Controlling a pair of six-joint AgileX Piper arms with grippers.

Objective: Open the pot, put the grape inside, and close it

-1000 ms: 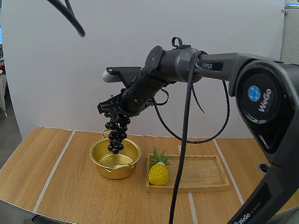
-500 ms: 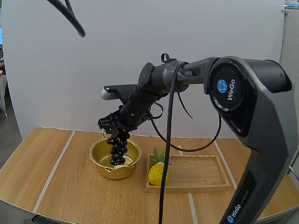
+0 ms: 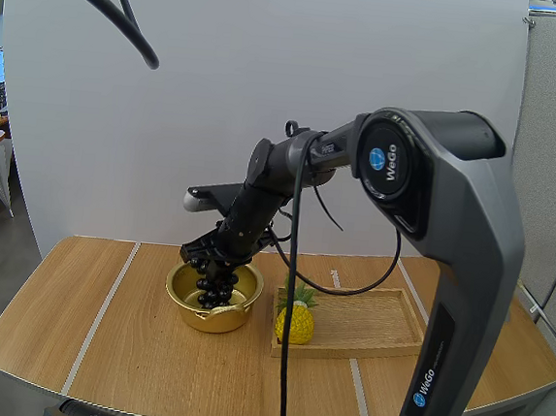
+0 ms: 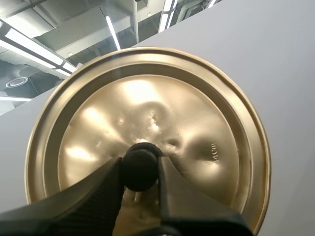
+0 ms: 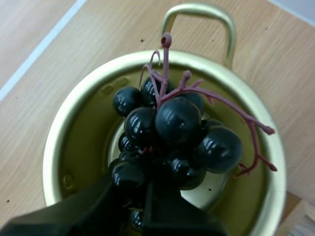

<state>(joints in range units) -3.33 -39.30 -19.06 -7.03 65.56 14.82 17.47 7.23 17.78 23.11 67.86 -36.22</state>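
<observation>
**Dangling grapes in an open pot, holding the lid up**

Got the right pincer [image 3: 217,259] clenched on the bunch of grapes [image 3: 215,286], black fingers pinching a few of the dark berries, reddish stem poking up past them. Hangs the bunch straight down into the gold pot [image 3: 181,297], with the lowest berries below the rim. Can't tell if they touch the bottom. Seen from the right wrist, sits pretty much dead centre over the pot's opening, near one loop handle [image 5: 198,11].

Got the left pincer [image 4: 140,169] clamped on the black knob [image 4: 140,162] of the gold lid [image 4: 202,113], holding it in the air, nowhere near the pot.

Has the pot resting on the wooden tabletop [image 3: 100,348], just beside a wooden tray [image 3: 375,324], with a toy pineapple [image 3: 294,323] standing at the tray end nearest the pot.
</observation>
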